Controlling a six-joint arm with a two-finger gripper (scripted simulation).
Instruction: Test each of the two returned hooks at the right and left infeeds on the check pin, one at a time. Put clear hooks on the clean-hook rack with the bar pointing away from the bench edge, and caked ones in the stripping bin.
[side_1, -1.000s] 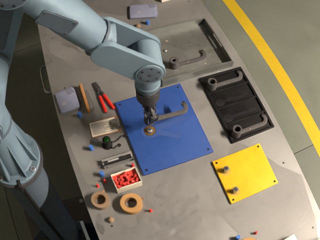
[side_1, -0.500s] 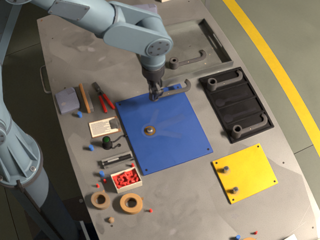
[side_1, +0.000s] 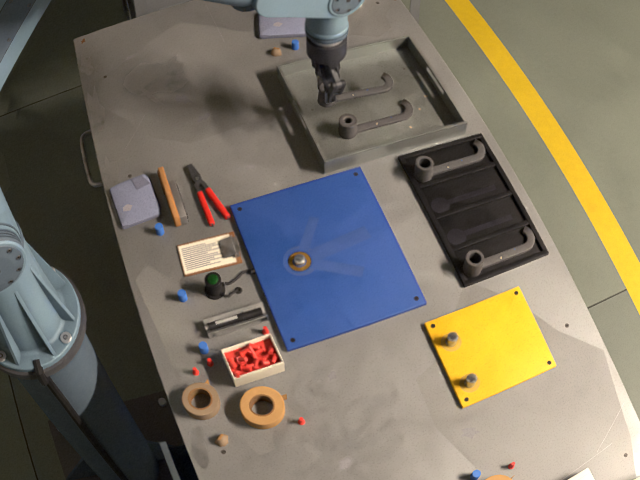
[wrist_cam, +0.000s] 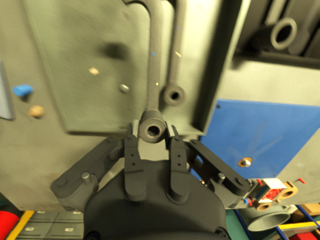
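Observation:
At the far end of the bench, the grey tray (side_1: 368, 101) holds one dark hook (side_1: 375, 120) lying flat, while a second dark hook (side_1: 356, 91) (wrist_cam: 153, 103) hangs above the tray, held at its ring end by my closed gripper (side_1: 329, 95) (wrist_cam: 152, 129). Its bar points toward the tray's right side. The blue plate (side_1: 326, 253) carries the check pin (side_1: 299, 260) (wrist_cam: 245, 162) on a brass washer. The black rack (side_1: 471, 207) has hooks in its top slot (side_1: 448, 162) and bottom slot (side_1: 499, 253). The yellow plate (side_1: 490, 345) has two pegs.
My own base (side_1: 36, 320) stands at the left edge. Left of the blue plate lie red-handled pliers (side_1: 206, 195), a grey block (side_1: 133, 200), a card, a green button, a box of red parts (side_1: 253, 358) and two tape rolls (side_1: 232, 403).

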